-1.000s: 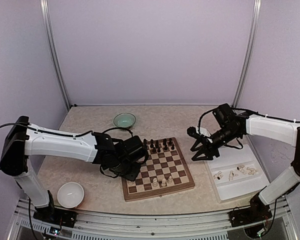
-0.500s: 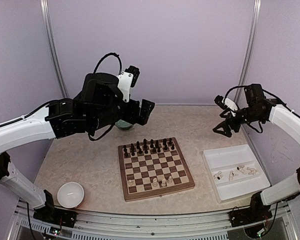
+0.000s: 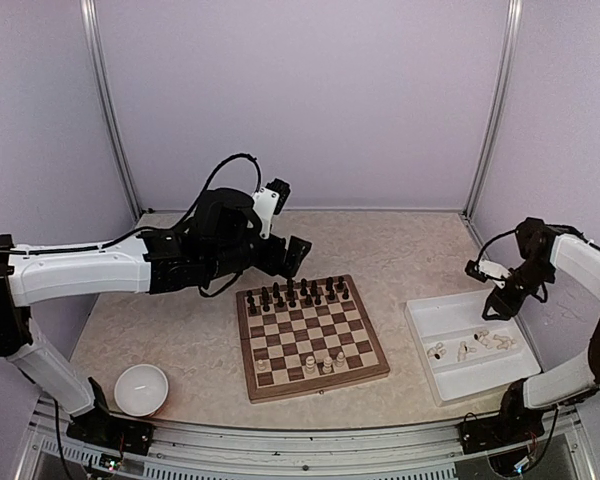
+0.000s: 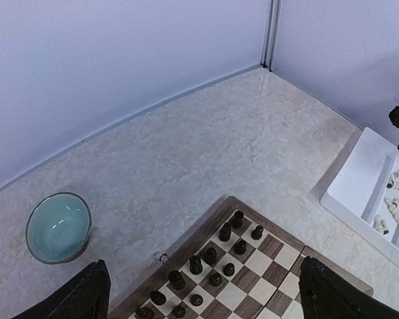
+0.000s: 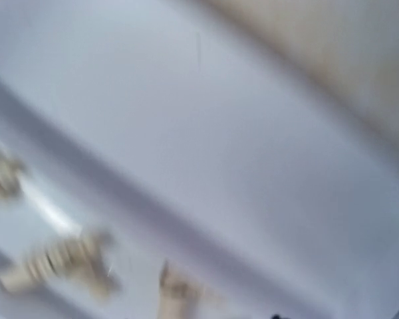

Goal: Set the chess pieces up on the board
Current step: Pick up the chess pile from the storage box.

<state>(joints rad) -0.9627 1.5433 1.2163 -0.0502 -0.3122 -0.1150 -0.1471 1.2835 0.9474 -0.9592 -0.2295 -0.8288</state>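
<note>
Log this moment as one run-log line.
left hand: open, above chessboard far edge | right hand: over white tray, about half open | cream chessmen: some in tray, some on chessboard

The left arm (image 3: 90, 275) stretches from the near-left corner toward mid-bench with its wrist raised. The left gripper (image 3: 288, 256) hangs in the air, its fingers (image 4: 86, 296) spread wide. The right arm (image 3: 580, 262) is bent along the right edge. The right gripper (image 3: 501, 301) points down, and its jaws are about half open.
</note>
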